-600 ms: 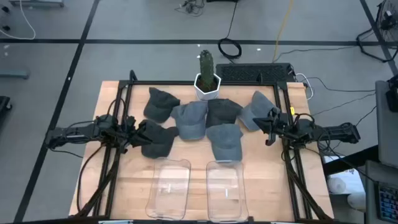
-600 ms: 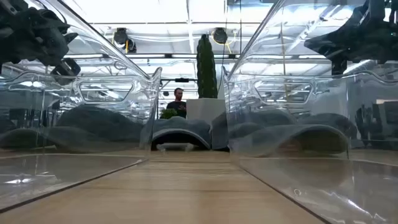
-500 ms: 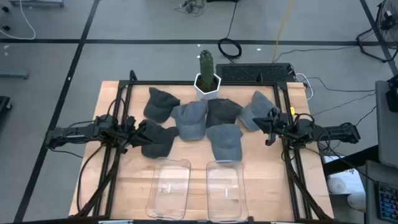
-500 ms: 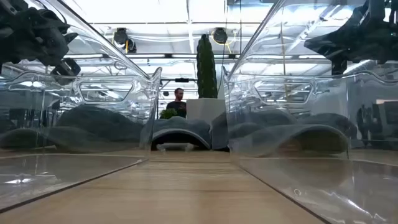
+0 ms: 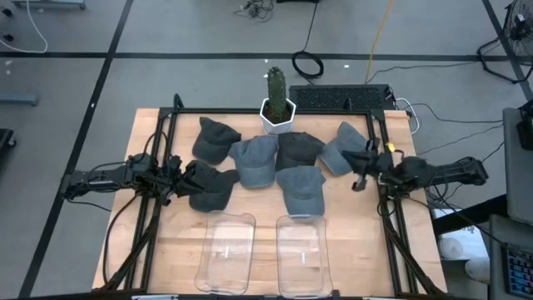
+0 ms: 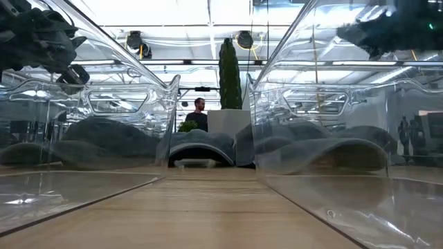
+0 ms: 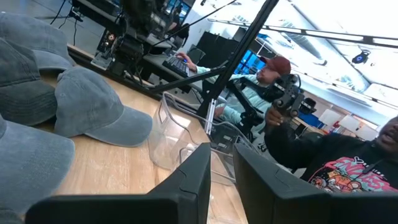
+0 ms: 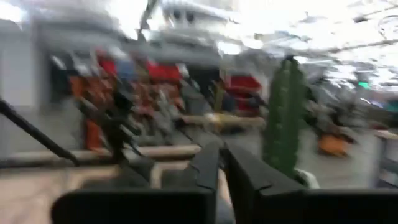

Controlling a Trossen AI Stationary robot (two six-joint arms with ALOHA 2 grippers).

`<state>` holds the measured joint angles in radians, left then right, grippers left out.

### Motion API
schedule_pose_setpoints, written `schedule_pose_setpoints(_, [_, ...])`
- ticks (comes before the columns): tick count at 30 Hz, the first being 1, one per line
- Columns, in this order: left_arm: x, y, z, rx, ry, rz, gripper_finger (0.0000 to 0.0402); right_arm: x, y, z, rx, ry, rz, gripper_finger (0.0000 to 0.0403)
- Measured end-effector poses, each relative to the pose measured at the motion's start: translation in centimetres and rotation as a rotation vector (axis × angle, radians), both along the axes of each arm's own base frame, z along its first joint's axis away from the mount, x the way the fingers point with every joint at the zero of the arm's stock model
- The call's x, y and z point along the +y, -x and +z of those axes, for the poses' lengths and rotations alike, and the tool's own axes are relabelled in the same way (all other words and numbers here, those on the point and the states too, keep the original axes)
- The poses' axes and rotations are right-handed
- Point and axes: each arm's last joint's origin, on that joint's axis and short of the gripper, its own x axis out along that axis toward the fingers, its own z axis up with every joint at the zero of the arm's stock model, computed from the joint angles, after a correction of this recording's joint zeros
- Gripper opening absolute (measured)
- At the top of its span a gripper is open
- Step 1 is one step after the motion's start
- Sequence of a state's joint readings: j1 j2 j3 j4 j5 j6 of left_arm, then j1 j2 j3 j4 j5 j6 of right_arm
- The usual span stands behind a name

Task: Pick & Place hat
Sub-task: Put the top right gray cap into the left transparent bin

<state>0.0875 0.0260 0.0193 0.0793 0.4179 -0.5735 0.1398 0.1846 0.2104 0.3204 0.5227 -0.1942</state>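
From above, the right hand (image 5: 360, 173) is rising and tilting up beside the rightmost hat (image 5: 340, 150), which is lying untouched on the table (image 5: 350, 242). Its wrist view is showing fingers pressed almost together, empty. The left hand (image 5: 176, 175), also nearly closed, is waiting beside the left hat (image 5: 210, 187).

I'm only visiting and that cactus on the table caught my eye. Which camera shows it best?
The high view: the cactus stands whole in its white pot at the table's far edge, behind the hats. The low view shows it upright between two clear bins. The right wrist view gives a blurred green column. The left wrist view misses it.
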Motion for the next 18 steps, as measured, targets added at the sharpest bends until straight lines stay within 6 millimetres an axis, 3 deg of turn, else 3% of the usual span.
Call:
schedule_pose_setpoints(4, [0.0, 0.0, 0.0, 0.0, 0.0, 0.0, 0.0076, -0.2, -1.5, 2.1, 0.235, -0.008, -0.145, 0.0115])
schedule_pose_setpoints(11, [0.0, 0.0, 0.1, -0.005, -0.001, 0.0, 0.0076, 0.5, -6.3, 4.9, 0.68, -0.06, -0.184, 0.0253])
schedule_pose_setpoints(14, [0.0, 0.0, 0.0, -0.005, 0.0, 0.0, 0.0076, 0.7, -8.6, 5.4, 0.907, -0.091, -0.23, 0.0275])
schedule_pose_setpoints(18, [0.0, 0.0, 0.1, -0.006, -0.001, -0.001, 0.0076, 0.6, -11.0, 6.1, 1.087, -0.254, -0.285, 0.0271])
